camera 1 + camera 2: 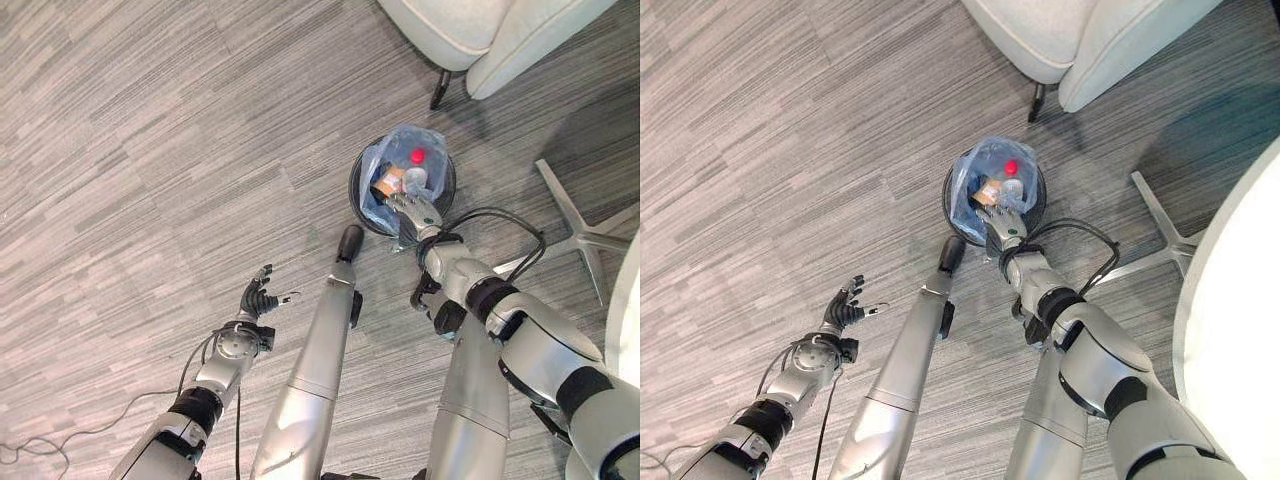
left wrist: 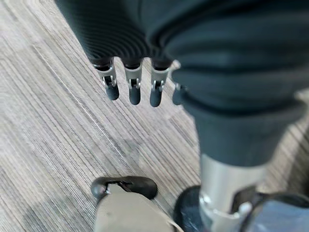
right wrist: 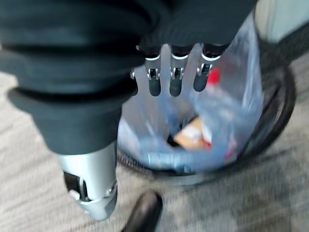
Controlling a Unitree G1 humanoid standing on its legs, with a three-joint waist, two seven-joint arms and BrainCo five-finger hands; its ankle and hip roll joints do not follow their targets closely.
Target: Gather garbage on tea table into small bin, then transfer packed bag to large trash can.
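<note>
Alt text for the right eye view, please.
The right hand, fingers straight, reaches over a small black bin lined with a clear blue bag of rubbish on grey carpet. The left hand hangs open, away from it.

Floor (image 1: 150, 150): grey carpet with fine streaked stripe pattern. Small round black bin (image 1: 440, 205) stands directly on it, lined with translucent blue bag (image 1: 375, 180) holding rubbish. Beyond bin, light upholstered chair (image 1: 480, 30) rests on floor by dark leg (image 1: 438, 92). Beside bin, grey metal star-shaped base (image 1: 580, 235) lies flat on carpet, under edge of white round table (image 1: 1240, 330).
</note>
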